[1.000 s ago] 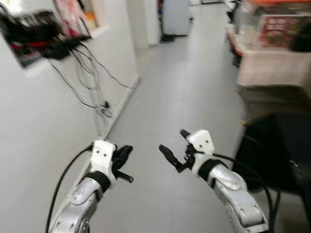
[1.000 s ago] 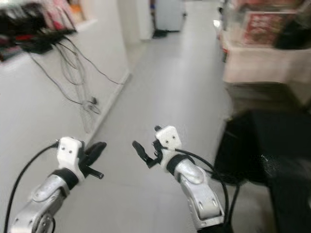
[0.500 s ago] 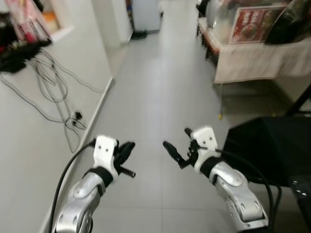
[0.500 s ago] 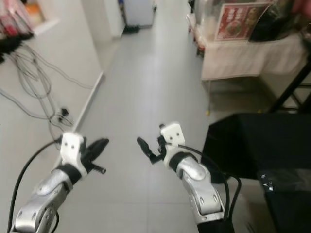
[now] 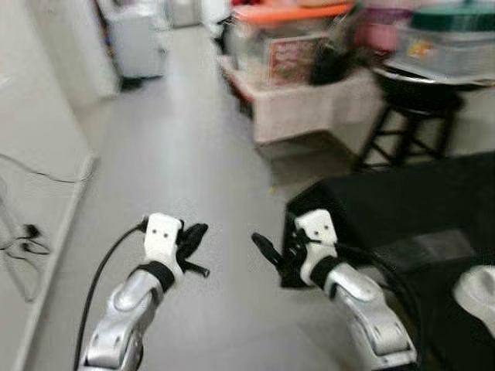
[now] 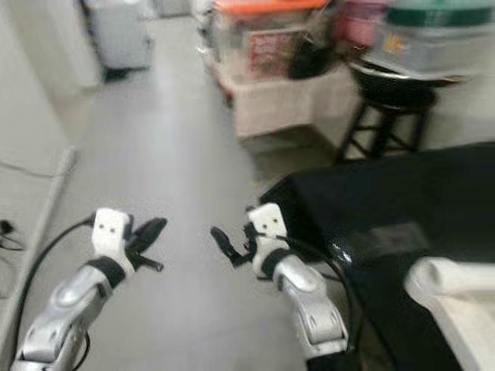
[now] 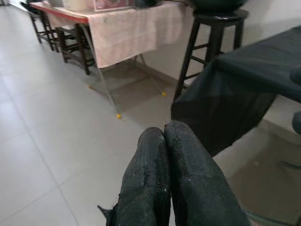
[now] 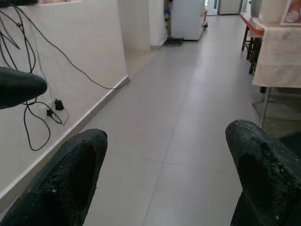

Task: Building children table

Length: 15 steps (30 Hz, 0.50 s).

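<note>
View swung right; left end effector (image 5: 193,249) closed, empty; right end effector (image 5: 272,246) spread, empty.

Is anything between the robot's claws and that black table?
Nothing visible blocks them. The right claw hangs open just beside the black-covered table's corner, and the left claw, shut, is over bare floor further from it.

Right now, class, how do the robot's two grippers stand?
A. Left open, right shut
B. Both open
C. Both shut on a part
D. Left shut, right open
D: in the left wrist view the left gripper has its fingers pressed together, empty; the right gripper has its fingers spread wide over bare floor.
</note>
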{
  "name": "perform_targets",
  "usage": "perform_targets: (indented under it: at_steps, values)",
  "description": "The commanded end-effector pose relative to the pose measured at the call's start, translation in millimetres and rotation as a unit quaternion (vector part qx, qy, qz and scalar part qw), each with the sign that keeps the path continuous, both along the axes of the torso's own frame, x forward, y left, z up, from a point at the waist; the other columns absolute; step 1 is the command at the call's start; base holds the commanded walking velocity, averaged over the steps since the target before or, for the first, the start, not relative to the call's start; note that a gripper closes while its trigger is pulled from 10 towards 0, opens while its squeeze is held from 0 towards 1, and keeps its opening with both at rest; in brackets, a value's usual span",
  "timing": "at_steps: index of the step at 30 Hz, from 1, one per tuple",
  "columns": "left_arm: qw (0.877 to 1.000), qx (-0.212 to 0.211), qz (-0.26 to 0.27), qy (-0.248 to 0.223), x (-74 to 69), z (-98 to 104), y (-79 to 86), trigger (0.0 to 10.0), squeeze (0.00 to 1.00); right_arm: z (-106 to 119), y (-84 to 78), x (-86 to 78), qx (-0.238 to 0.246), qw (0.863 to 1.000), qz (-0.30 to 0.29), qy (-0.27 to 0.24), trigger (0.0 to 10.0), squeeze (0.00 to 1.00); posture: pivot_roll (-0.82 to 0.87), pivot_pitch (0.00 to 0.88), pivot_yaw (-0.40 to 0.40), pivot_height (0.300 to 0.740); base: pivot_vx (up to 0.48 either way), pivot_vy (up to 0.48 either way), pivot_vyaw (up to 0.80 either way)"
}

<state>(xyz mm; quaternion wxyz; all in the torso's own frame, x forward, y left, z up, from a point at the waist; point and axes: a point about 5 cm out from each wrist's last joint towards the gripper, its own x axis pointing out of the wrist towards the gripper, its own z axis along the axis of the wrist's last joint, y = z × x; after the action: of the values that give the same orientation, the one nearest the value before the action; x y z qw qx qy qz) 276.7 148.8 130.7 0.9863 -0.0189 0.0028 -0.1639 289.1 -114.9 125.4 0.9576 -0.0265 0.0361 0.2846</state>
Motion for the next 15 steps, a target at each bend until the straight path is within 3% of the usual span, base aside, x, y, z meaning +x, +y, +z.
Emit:
perform_targets:
  at_steps: [1, 15]
  values:
    - [1.0, 0.008, 0.014, 0.004, 1.3, -2.8, 6.4, 10.0, 0.0, 0.0, 5.6, 1.3, 0.005, 1.0, 0.013, -0.001, 10.0, 0.0, -0.08, 0.0, 0.038, 0.74, 0.0, 0.0, -0.8]
    - [1.0, 0.004, 0.016, -0.001, 6.2, -3.1, 3.1, 10.0, 0.0, -0.3, 4.0, 4.7, -0.005, 1.0, 0.022, -0.004, 10.0, 0.0, -0.1, 0.0, 0.034, 0.74, 0.0, 0.0, -0.8]
